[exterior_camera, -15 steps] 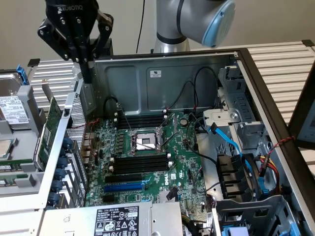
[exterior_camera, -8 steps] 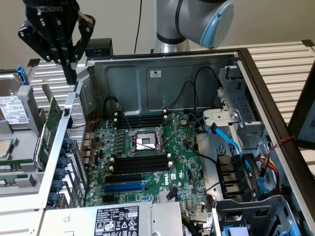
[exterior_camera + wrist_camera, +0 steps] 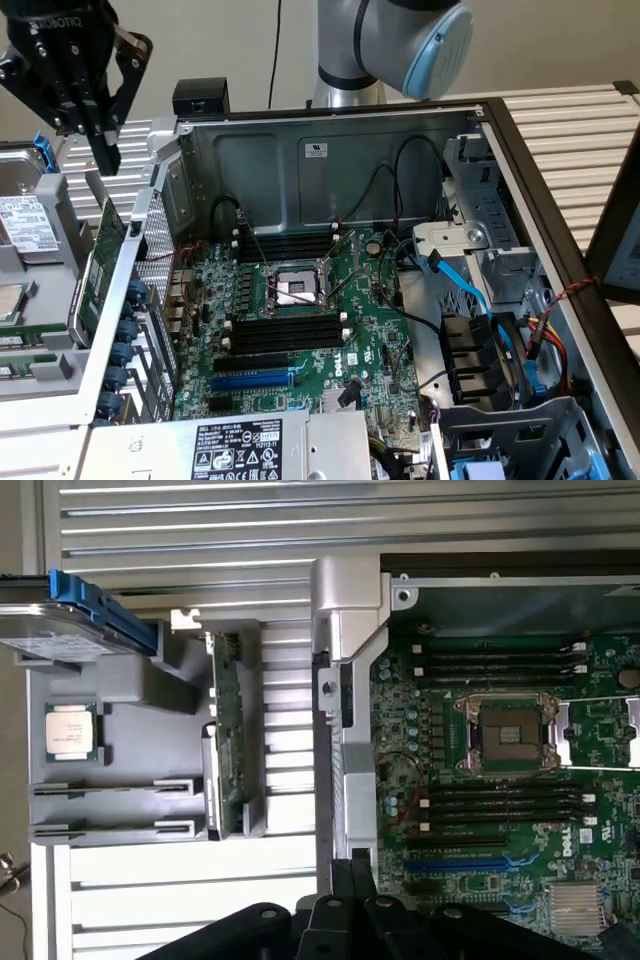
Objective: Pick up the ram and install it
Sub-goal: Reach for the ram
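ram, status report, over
Gripper shut, empty, up over grey holder outside the case. Ram apparently edge-up in holder, untouched. Black memory slots empty, nothing in the way.

Open PC case (image 3: 300,150) w/ mobo (image 3: 375,340) (HDD (image 3: 28,222) beside).

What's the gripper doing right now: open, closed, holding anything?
The black two-finger gripper is closed, holding nothing.

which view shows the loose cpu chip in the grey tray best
The wrist view: the cpu chip lies whole and face-on in the grey tray. The exterior view catches just a sliver of it at its left edge, seen obliquely.
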Controlling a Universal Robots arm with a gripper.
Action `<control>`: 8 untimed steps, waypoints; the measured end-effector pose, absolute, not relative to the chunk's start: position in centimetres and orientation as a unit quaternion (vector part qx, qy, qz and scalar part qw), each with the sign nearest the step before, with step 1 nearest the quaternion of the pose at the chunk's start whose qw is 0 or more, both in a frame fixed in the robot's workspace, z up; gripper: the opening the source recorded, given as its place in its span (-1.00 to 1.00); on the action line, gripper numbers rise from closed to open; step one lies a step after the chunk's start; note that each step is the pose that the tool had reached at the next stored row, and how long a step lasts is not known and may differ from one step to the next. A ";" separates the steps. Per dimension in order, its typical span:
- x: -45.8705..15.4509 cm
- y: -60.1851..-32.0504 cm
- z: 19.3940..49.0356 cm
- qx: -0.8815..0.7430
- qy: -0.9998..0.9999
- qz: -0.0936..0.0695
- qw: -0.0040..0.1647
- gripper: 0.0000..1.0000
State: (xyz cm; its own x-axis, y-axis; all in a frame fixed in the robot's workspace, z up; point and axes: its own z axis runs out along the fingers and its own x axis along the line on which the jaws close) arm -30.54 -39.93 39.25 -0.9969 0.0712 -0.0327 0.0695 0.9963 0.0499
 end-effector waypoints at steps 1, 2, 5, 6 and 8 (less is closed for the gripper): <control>-31.0 -40.0 39.3 0.035 0.999 0.025 0.017 -0.79; -31.3 -40.0 39.3 0.035 0.999 0.025 0.017 -0.79; -32.7 -40.1 39.2 0.035 0.999 0.027 0.017 -0.79; -33.1 -40.1 39.2 0.035 0.999 0.027 0.017 -0.79; -34.0 -40.1 39.2 0.035 0.999 0.027 0.017 -0.79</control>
